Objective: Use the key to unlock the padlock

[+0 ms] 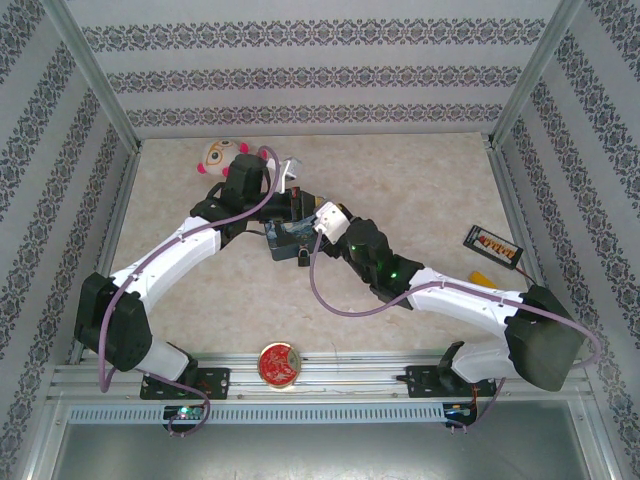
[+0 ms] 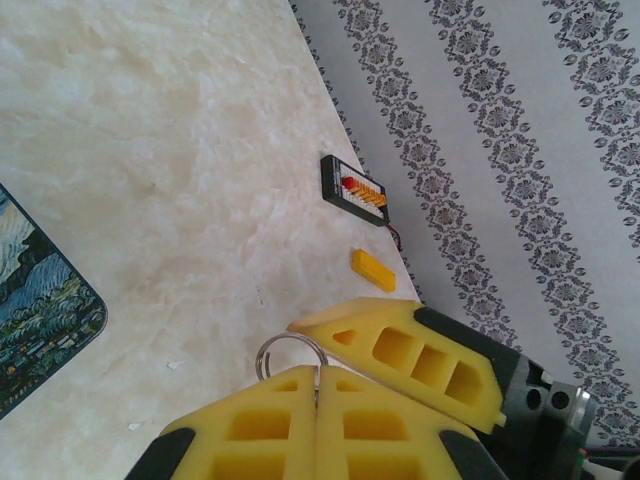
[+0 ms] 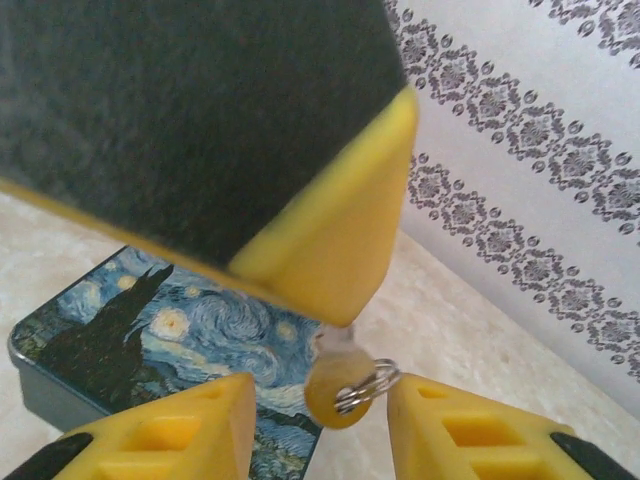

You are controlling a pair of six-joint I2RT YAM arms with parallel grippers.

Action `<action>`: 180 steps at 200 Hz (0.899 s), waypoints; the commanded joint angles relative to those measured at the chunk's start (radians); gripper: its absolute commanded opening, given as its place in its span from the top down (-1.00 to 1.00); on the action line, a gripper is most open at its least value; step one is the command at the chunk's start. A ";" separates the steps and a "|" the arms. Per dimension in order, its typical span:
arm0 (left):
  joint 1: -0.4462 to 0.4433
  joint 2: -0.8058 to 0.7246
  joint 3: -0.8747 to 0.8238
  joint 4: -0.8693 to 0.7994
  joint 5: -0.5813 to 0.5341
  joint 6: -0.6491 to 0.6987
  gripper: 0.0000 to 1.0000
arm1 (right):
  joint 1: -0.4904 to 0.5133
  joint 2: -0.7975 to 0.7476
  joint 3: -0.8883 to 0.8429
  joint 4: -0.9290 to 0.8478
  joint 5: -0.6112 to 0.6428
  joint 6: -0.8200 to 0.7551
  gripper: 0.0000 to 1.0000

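The left gripper [image 2: 318,388] is clamped on the key [image 2: 290,336], whose ring end juts past its yellow fingertips above the table [image 2: 150,120]. Just beside it stands one finger [image 2: 400,350] of the right gripper [image 3: 318,425], whose jaws are apart with the key's head and split ring hanging in the gap.

The right wrist view puts the blue Starry Night tin [image 3: 150,330] just behind the key, with the left gripper's finger overhead. The left wrist view adds a black board with orange parts [image 2: 355,188] and a yellow block [image 2: 373,270] near the patterned wall [image 2: 520,150].

From above, a doll [image 1: 212,156] lies far back and a red round tin [image 1: 279,364] sits at the near edge.
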 commanded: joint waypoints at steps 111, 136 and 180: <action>-0.003 -0.014 0.031 -0.020 0.055 0.022 1.00 | 0.026 0.016 0.040 0.048 0.019 -0.053 0.97; -0.002 -0.008 0.034 -0.019 0.062 0.020 1.00 | 0.026 0.016 0.043 0.045 0.010 -0.051 1.00; -0.002 -0.006 0.040 -0.012 0.061 0.020 1.00 | 0.025 0.013 0.037 0.022 -0.014 -0.037 1.00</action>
